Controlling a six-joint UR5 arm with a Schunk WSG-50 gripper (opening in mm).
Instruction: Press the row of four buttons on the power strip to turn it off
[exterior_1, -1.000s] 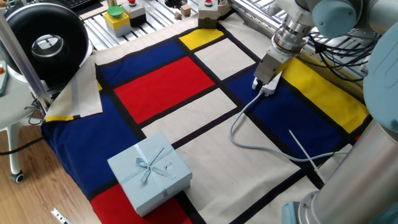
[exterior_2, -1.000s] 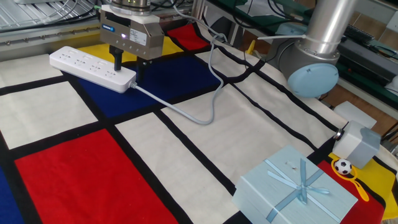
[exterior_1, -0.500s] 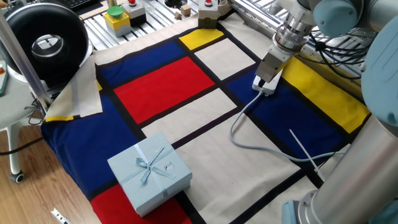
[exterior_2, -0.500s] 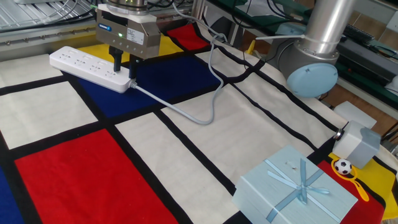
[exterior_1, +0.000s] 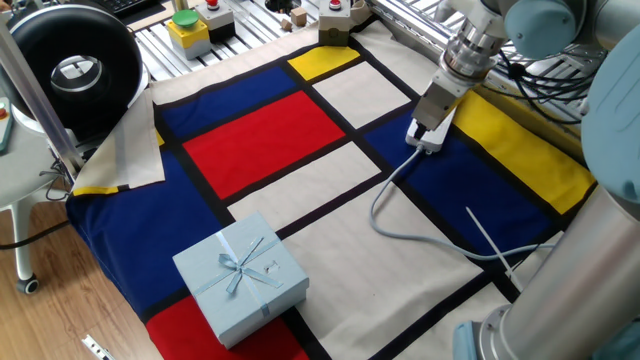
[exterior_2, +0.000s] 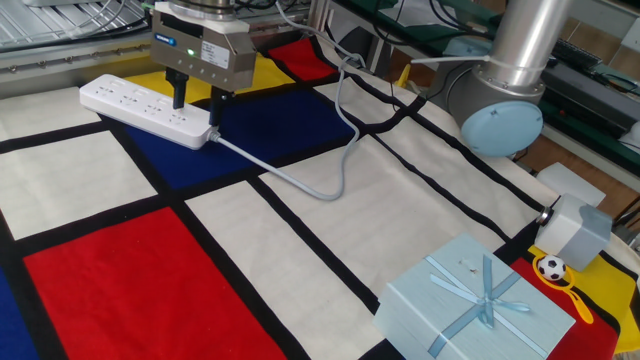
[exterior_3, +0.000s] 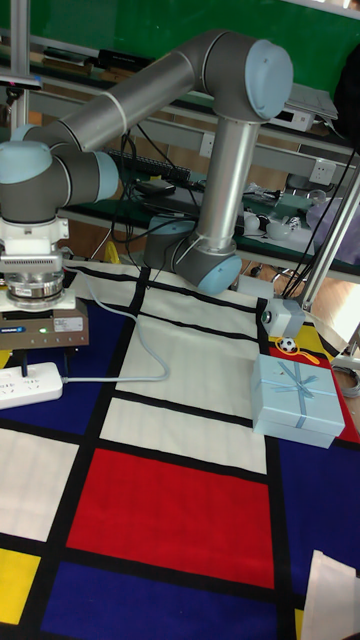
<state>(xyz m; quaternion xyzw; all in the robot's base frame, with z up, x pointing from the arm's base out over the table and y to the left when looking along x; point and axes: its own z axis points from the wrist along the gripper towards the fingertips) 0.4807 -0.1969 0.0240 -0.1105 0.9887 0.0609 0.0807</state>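
The strip (exterior_2: 148, 109) lies on the surface's blue panel. The end effector (exterior_2: 196, 104), fingers apart, hovers over its cord end. Press straight down on each button, then lift clear.

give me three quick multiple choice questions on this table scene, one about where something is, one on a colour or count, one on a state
1. Where is the robot's hand?
A. over the cord end of the long white plastic power strip
B. over the gift box
C. off the cloth

2. What colour is the ribboned square gift box?
A. red
B. pale blue
C. yellow

3. How are the two dark fingers of the hand?
A. pinched on the cord
B. apart, tips above the strip
C. shut on the box

Answers:
1 A, the other fixed view shows the hand above the strip end where the pale grey cord leaves.
2 B, box and bow are pale blue in every view.
3 B, a clear gap shows between the fingers, and nothing is held between them.
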